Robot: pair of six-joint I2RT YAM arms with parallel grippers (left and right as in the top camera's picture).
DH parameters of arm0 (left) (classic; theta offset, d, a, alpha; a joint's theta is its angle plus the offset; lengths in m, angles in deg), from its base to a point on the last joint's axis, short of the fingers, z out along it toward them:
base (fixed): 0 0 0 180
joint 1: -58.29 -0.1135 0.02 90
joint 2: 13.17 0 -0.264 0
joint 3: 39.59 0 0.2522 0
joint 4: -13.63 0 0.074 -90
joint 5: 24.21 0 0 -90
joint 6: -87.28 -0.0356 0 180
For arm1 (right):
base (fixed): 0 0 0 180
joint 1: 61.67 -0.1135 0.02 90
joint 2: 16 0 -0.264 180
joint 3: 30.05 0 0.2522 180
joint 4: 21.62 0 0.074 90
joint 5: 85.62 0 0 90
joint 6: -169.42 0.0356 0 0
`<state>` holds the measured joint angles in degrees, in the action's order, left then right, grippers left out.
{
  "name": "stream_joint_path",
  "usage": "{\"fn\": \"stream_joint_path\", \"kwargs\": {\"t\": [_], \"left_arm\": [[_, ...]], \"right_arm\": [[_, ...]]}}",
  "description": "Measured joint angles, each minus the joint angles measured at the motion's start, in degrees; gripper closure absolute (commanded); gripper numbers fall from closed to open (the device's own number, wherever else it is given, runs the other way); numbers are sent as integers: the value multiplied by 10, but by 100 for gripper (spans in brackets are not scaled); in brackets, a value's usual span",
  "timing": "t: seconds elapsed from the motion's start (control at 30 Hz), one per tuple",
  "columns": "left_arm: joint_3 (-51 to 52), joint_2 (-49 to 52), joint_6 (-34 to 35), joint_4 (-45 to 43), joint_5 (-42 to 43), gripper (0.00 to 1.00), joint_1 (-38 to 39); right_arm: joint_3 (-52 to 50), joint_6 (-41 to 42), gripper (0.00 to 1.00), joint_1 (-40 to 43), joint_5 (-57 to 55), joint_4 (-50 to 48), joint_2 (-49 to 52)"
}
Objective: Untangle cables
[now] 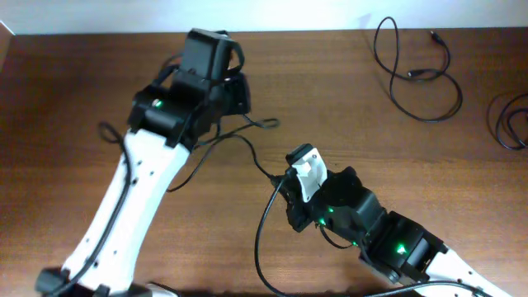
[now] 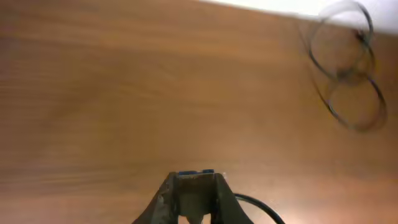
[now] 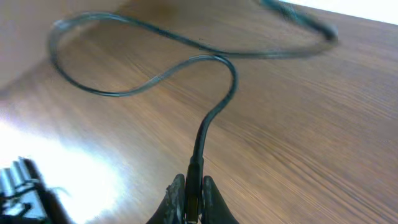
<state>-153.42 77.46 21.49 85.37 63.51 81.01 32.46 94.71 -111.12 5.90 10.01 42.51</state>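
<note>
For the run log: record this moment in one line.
left gripper: shut on cable | right gripper: shut on cable | coiled cable: untouched

On the brown wooden table (image 1: 346, 99), the left gripper (image 1: 233, 89) is sitting at the upper left, with its white arm (image 1: 124, 206) reaching in from the bottom left corner. The right gripper (image 1: 287, 176) is sitting near the centre, meeting one end of a thin black cable (image 1: 247, 142) that is curving up toward the left gripper. A looped cable (image 1: 417, 73) is lying well apart at the upper right. A third cable (image 1: 510, 120) is showing at the right edge.
</note>
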Motion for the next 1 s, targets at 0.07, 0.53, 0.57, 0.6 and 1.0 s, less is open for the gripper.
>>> {"fn": "stream_joint_path", "kwargs": {"t": [0.07, 0.53, 0.57, 0.6, 1.0], "left_arm": [[0, 33, -26, -1, 86, 100, 0], [0, 46, -267, 111, 197, 100, 0], [0, 46, -274, 111, 197, 100, 0], [0, 46, -282, 111, 197, 100, 0], [0, 46, -320, 112, 201, 100, 0]], "right_arm": [[0, 28, 96, 0, 9, -28, -2], [0, -43, 71, 0, -122, -49, 4], [0, -48, 63, 0, -122, -44, 5], [0, -60, 57, 0, -116, -40, 9], [0, -187, 84, 0, -75, -89, 170]]}}
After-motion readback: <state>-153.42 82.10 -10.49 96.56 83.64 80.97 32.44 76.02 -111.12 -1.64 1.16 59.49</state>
